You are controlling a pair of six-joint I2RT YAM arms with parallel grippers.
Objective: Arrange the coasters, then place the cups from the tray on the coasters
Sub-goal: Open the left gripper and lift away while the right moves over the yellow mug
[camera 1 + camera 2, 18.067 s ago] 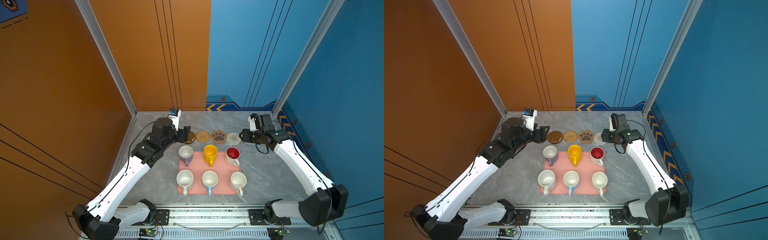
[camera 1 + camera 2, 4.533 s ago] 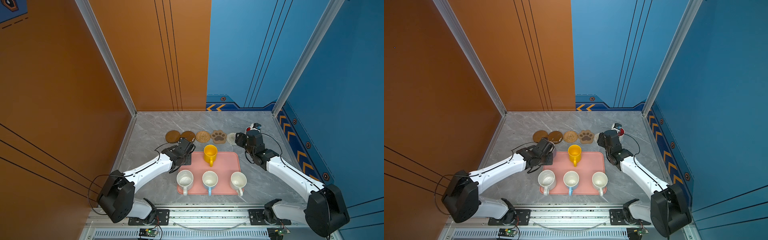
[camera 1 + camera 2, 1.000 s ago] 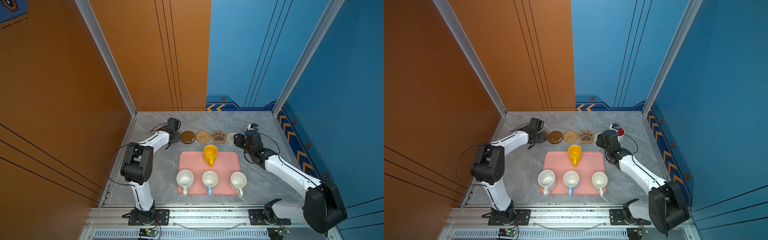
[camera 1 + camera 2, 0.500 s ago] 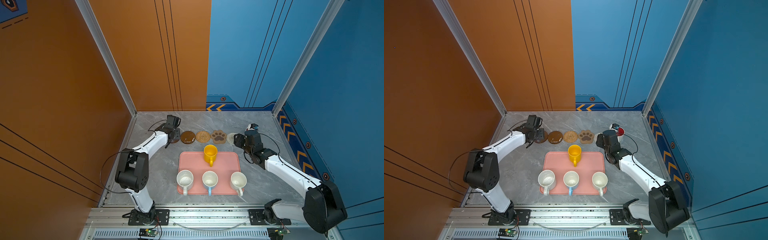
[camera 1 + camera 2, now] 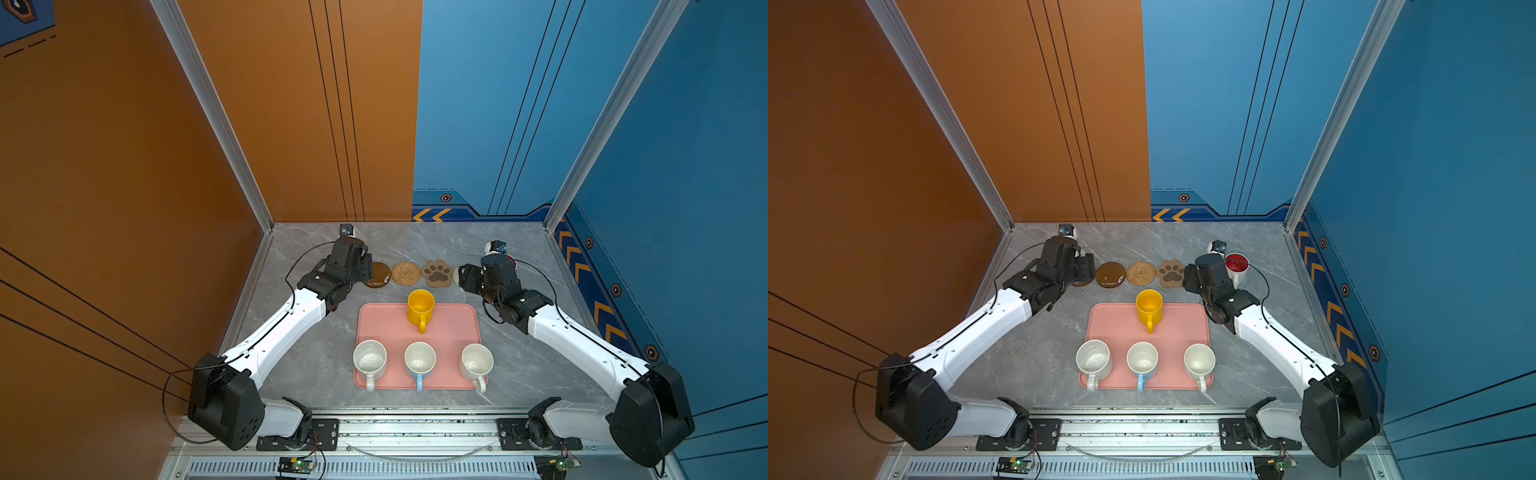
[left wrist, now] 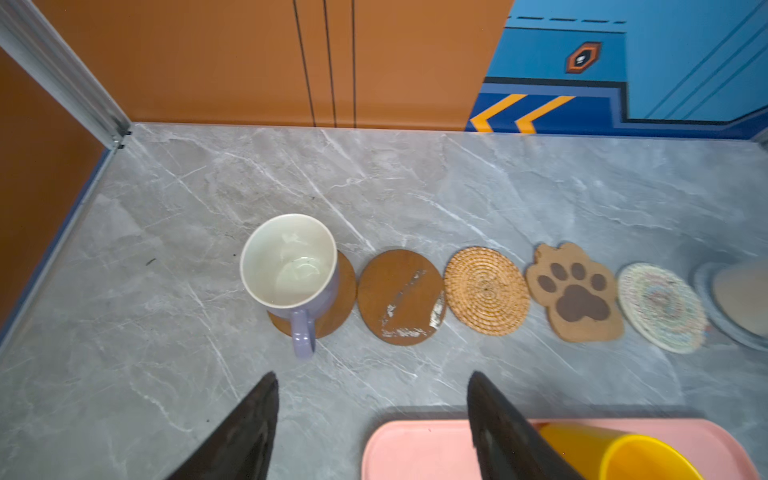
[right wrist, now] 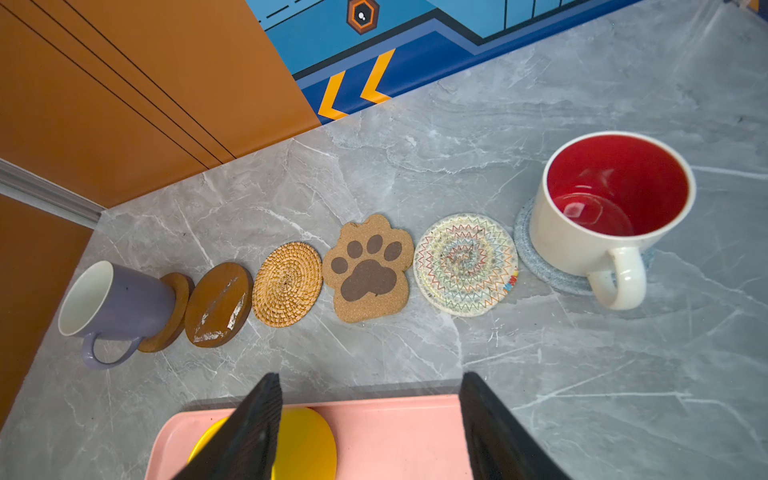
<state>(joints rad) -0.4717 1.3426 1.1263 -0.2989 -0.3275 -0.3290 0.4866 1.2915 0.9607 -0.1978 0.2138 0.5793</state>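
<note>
Near the lilac mug [image 6: 291, 266] and red-lined mug [image 7: 615, 187], left and right jaws gape wide, empty.

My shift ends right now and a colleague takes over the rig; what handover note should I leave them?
Left gripper: open, empty, facing the lilac mug.
Right gripper: open, empty.
Done: six coasters in a row; lilac mug on the end brown disc, red-lined mug on the pale-blue coaster.
On the tray: yellow mug, speckled mug, blue-handled mug, plain white mug.
Left: move those four onto the second brown disc, rattan coaster, paw coaster and white woven coaster.
</note>
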